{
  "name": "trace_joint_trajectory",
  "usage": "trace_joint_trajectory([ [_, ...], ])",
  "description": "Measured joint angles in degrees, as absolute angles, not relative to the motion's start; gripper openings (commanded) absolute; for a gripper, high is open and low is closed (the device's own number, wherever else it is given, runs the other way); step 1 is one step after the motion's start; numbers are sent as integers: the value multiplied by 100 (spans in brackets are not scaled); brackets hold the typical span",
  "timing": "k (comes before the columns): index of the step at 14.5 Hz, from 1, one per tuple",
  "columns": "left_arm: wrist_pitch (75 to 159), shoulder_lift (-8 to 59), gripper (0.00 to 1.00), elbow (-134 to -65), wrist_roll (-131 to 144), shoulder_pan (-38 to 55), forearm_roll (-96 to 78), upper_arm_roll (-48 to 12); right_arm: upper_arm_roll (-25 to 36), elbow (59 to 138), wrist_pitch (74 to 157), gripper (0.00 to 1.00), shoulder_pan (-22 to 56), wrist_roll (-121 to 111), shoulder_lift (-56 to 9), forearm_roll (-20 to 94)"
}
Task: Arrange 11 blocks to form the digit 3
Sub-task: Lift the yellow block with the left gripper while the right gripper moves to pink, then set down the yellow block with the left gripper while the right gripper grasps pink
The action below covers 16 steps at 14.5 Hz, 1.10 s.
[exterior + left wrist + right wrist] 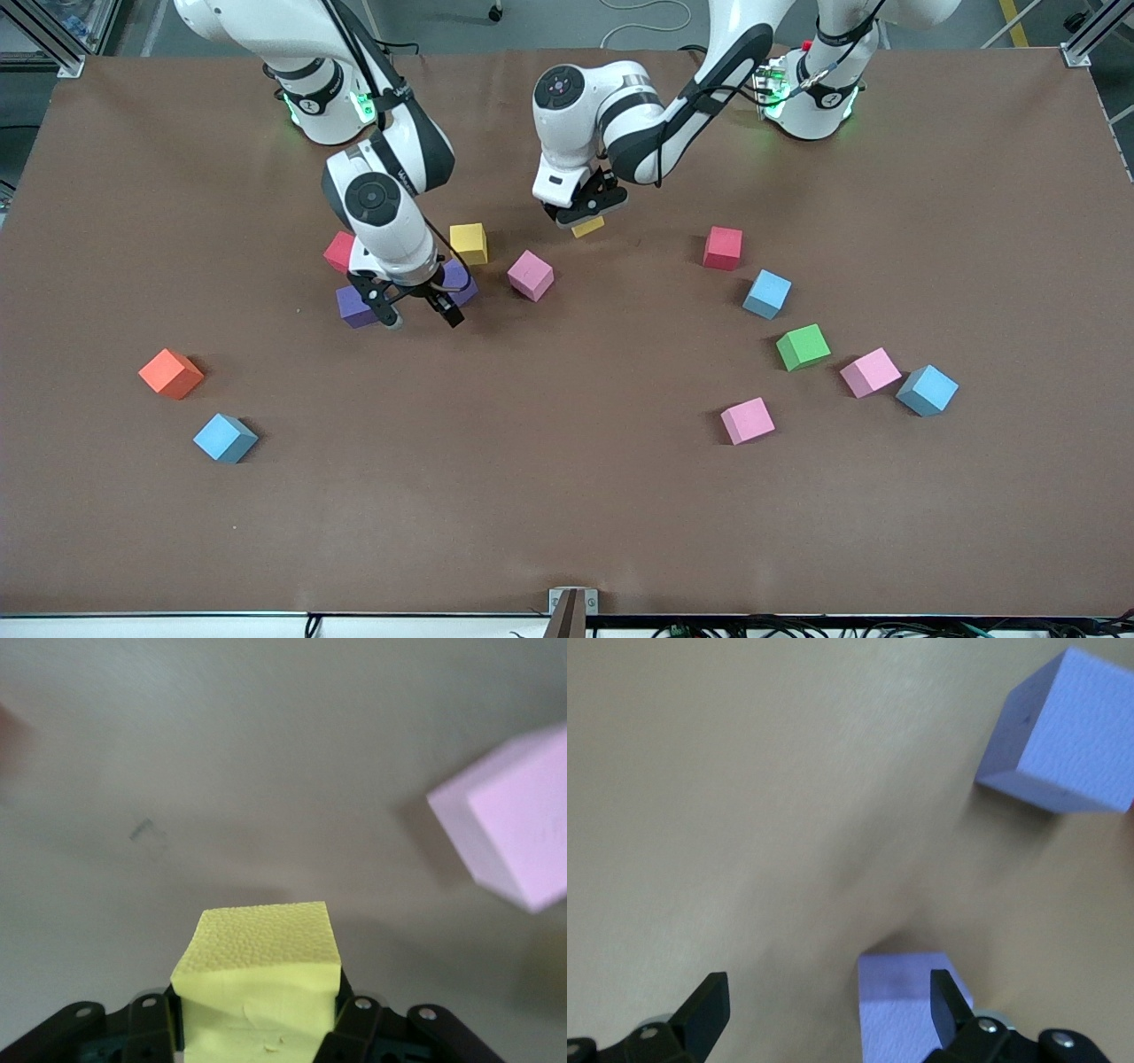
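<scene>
Between my left gripper [587, 215] jaws sits a yellow cube [257, 979], pinched on two opposite flat faces and carried clear of the brown table [567, 496]. Off to one side of it, down on the surface, lies a pink cube [531, 275], and a second yellow cube [469, 243] rests close by, toward the right arm's end.

My right gripper [416, 312] hangs low with its fingers spread wide and nothing between them. One purple cube [908, 1005] shows just beside one fingertip, another purple cube [1063, 735] a little further out, and a red cube [339, 251] sits next to them.

No digit has taken shape yet, I'd say; these few cubes are only loosely gathered, and the others lie scattered well apart toward both arms' ends.

The pitted yellow surface looks like soft foam, so I expect these cubes to be very light, slightly squashy and grippy rather than slick. I'd take each one square across parallel faces, near mid-height, with only modest squeeze.
</scene>
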State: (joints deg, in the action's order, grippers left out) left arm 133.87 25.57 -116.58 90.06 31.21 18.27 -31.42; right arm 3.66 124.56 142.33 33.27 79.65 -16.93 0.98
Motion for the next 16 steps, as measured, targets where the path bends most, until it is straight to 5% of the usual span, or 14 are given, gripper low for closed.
trace_joint_trajectory([
  [10,13972,2738,37,-12090,7649,3125,2424,-3217,310,12427,14224,100,3340,7866,-1694,91],
  [16,14318,2846,37,-12117,7649,3184,2444,-3263,263,11916,14215,100,4121,7615,-1985,93],
])
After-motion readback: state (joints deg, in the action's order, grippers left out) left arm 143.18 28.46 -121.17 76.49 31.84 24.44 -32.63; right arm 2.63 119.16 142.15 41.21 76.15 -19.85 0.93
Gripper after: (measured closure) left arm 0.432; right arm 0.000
